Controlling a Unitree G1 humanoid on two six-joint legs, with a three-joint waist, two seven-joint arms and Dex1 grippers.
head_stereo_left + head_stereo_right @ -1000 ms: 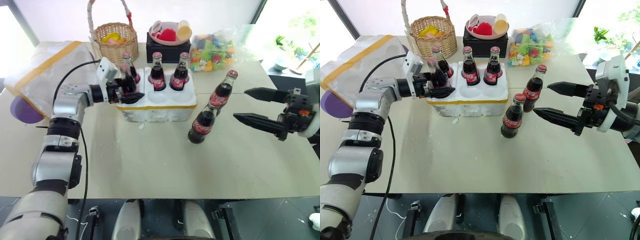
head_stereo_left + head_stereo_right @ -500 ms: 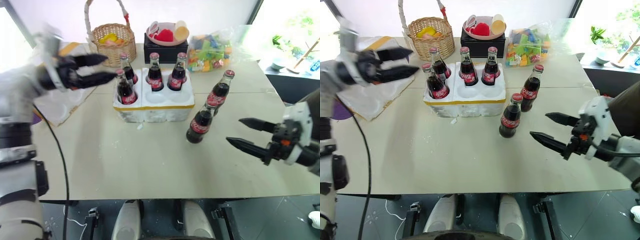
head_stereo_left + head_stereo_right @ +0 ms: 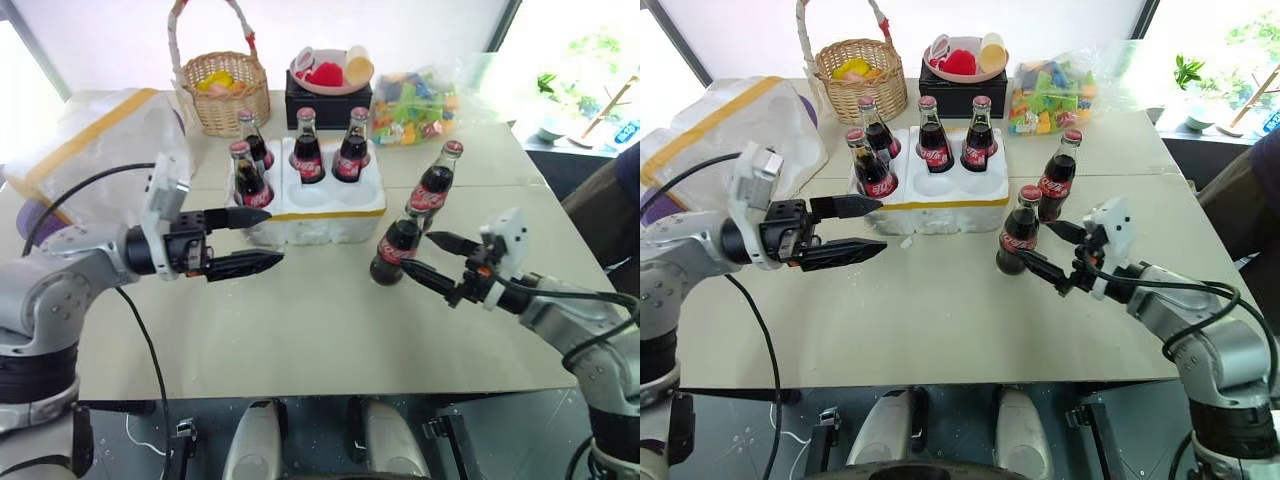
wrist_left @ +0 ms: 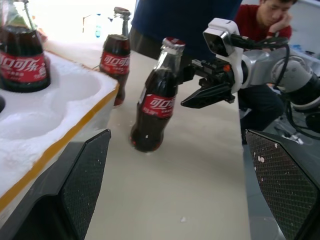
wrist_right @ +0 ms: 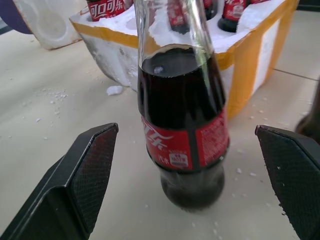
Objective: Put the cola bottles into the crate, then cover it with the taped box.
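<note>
- Right claw [image 3: 428, 256] gaped wide, empty, around the nearest cola bottle [image 3: 398, 252] on the worktop [image 3: 320, 320].
- Left claw [image 3: 262, 240] gaped empty beside the crate [image 3: 318, 212], which held four bottles.

Chinese-script Coca-Cola lettering on the red bottle labels

On the table [image 3: 300, 330] beside the crate [image 3: 330, 212], the nearer loose cola bottle [image 4: 154, 100] carries white Chinese Coca-Cola characters (可口可乐) across its red label, and the loose bottle behind it [image 4: 114, 52], further from the crate, shows the same script smaller. A bottle standing in a crate well [image 4: 22, 55] bears those characters large on its red band. In the right wrist view another bottle in the crate [image 5: 107, 7] shows them too, while the loose bottle just outside the crate wall shows part of a white swirl and small print too fine to read.
</note>
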